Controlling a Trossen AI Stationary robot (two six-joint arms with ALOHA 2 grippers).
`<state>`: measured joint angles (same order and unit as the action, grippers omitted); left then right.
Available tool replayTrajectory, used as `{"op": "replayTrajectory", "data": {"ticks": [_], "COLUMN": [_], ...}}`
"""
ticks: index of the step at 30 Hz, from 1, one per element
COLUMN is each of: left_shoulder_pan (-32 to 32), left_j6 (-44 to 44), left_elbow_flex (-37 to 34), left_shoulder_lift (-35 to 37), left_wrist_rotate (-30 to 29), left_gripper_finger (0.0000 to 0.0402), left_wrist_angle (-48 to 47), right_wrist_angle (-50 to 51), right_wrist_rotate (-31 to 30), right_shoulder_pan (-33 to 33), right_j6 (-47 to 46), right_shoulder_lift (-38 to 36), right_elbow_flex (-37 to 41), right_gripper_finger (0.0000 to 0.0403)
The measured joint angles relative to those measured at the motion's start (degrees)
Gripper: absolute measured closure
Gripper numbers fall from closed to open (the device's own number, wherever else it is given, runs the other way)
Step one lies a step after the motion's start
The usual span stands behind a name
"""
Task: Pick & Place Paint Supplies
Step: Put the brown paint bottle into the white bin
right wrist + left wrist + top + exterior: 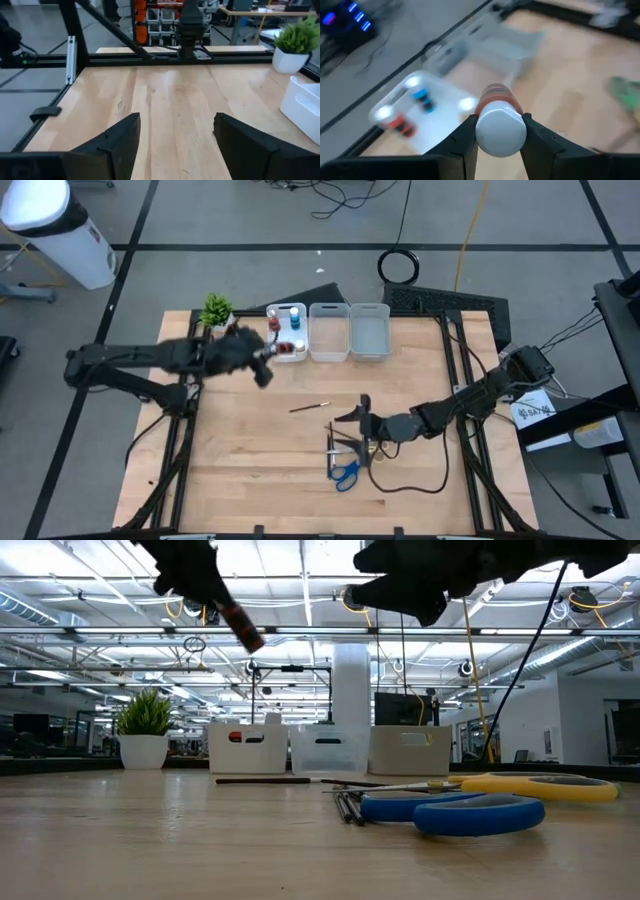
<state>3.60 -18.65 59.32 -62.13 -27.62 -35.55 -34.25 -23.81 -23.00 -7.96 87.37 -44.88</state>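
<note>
My left hand (497, 131) is clamped on a brown paint bottle (499, 121), held above the desk (260, 450) just short of the leftmost bin (288, 332), bottle tilted. My right hand (175, 140) hovers spread and empty over the scissors (345, 473).

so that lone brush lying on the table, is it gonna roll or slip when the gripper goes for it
The brush looks thin and round, so a nudge would probably roll it. It lies flat on the bare wooden table, leaving little for fingers to get under; it may slip. It seems stiff and light.
</note>
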Motion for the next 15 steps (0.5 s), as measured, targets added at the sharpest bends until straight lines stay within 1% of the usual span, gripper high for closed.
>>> {"op": "replayTrajectory", "data": {"ticks": [3,7,11,15], "left_shoulder_pan": [7.64,15.76,21.03,24.08], "left_j6": [-0.14,0.15,0.15,0.45], "left_elbow_flex": [1.43,1.84,1.84,1.84], "left_shoulder_lift": [-1.48,-4.84,-9.9,-15.44], "left_wrist_rotate": [4.43,9.89,12.32,13.62], "left_gripper_finger": [0.0279,0.0279,0.0279,0.0279], "left_wrist_angle": [-1.56,-2.03,-2.39,-2.34], "right_wrist_angle": [0.68,0.81,0.9,1.19], "right_wrist_rotate": [0.02,0.11,0.09,0.11], "right_shoulder_pan": [0.21,0.14,0.15,0.15], "right_j6": [-0.36,-0.36,-0.36,-0.36], "right_shoulder_lift": [0.0,0.0,0.0,0.0], "right_elbow_flex": [0.0,0.02,0.02,0.02], "right_gripper_finger": [0.0167,0.0168,0.0172,0.0171]}}
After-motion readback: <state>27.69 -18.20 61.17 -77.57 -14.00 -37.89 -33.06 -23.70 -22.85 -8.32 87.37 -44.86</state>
